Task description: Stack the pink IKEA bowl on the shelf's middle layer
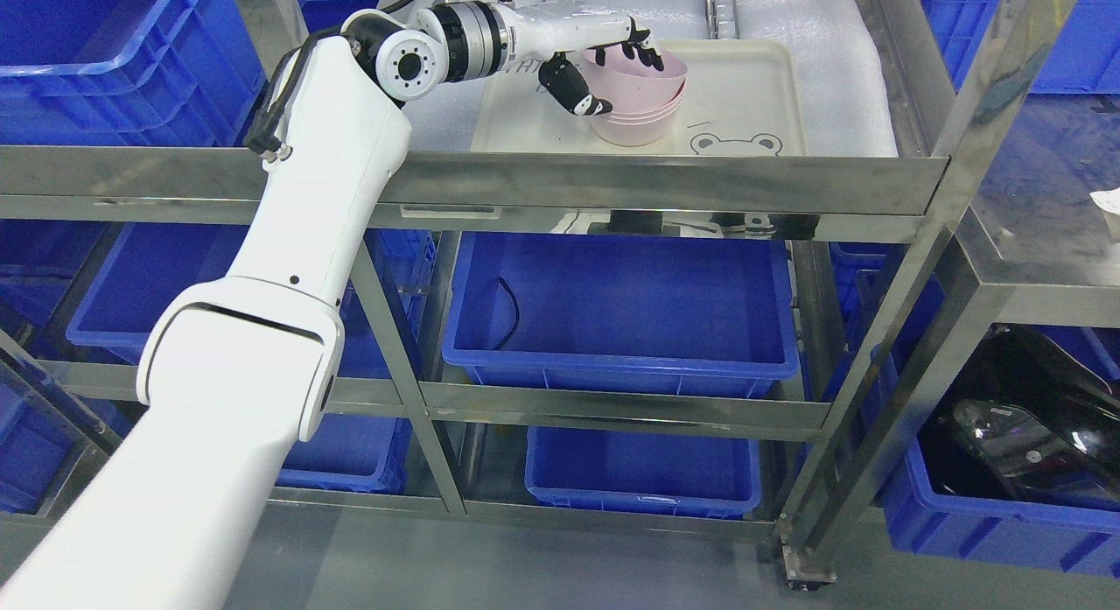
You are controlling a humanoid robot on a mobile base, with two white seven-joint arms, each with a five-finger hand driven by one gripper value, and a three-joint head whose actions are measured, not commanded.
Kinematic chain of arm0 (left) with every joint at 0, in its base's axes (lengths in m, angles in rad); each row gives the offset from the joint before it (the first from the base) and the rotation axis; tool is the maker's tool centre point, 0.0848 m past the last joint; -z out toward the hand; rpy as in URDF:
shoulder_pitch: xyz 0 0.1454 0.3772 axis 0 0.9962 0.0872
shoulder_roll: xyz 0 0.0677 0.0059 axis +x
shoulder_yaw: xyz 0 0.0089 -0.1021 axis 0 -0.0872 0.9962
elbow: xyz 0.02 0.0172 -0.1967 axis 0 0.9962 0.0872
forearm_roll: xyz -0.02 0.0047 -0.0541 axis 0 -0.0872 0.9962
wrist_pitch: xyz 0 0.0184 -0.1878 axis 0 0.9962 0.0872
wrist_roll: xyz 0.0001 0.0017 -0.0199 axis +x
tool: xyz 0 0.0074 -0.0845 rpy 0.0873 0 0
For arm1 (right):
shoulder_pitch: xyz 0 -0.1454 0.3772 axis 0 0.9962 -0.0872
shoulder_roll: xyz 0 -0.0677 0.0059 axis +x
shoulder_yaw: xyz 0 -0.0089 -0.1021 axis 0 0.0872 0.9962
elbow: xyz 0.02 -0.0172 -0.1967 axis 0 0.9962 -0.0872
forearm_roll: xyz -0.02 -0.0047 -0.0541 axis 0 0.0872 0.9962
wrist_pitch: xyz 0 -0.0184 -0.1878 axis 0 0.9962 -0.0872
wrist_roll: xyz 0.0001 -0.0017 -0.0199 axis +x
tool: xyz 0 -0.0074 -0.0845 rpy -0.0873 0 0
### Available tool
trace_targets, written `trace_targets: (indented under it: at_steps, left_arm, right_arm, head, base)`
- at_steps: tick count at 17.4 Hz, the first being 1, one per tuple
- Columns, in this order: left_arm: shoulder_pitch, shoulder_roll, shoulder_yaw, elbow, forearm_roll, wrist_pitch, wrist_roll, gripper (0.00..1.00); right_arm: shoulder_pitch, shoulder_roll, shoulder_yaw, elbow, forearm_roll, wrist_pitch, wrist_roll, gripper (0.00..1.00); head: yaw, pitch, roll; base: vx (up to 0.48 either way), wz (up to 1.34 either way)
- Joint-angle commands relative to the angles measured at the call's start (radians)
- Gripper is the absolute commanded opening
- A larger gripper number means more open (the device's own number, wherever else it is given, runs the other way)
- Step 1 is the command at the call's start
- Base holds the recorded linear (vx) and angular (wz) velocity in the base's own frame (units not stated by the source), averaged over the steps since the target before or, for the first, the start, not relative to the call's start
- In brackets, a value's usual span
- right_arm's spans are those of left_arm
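- Left hand (604, 63): fingers and thumb pinching the rim of the top pink bowl (643, 80).
- Under it: stacked bowls (637, 124) on a cream tray (752, 94).
- Below: steel shelf rail (560, 185), blue bin (621, 308).

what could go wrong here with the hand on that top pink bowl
1. The left hand pinches only the rim of the top pink plastic bowl, which sits tilted in the stack of pink bowls; released like this, it may stay crooked or slide off.
2. The stack is light; a sideways pull could drag it across the cream plastic tray.
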Motion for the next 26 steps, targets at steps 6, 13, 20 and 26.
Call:
trace_targets:
  at_steps: [6, 13, 20, 26]
  left_arm:
    - [-0.026, -0.027, 0.326, -0.102, 0.199, 0.010, -0.021, 0.73]
    - [0.170, -0.027, -0.140, -0.302, 0.840, 0.014, 0.182, 0.76]
    - [0.548, -0.027, -0.441, -0.619, 0.668, -0.019, 0.295, 0.85]
    - [0.867, -0.027, -0.407, -0.624, 0.629, -0.162, 0.293, 0.85]
  right_arm:
    - [0.015, -0.017, 0.000, -0.017, 0.000, 0.000, -0.001, 1.00]
    - [0.015, -0.017, 0.000, -0.017, 0.000, 0.000, -0.001, 1.00]
    - [0.015, -0.017, 0.000, -0.017, 0.000, 0.000, -0.001, 1.00]
    - [0.015, -0.017, 0.000, -0.017, 0.000, 0.000, -0.001, 1.00]
  head:
    - [0.0000, 0.000, 0.000]
    - [0.0000, 0.000, 0.000]
    - [0.0000, 0.000, 0.000]
    - [0.0000, 0.000, 0.000]
  base:
    - [0.000, 0.00]
    - [0.000, 0.00]
    - [0.000, 0.00]
    - [0.000, 0.00]
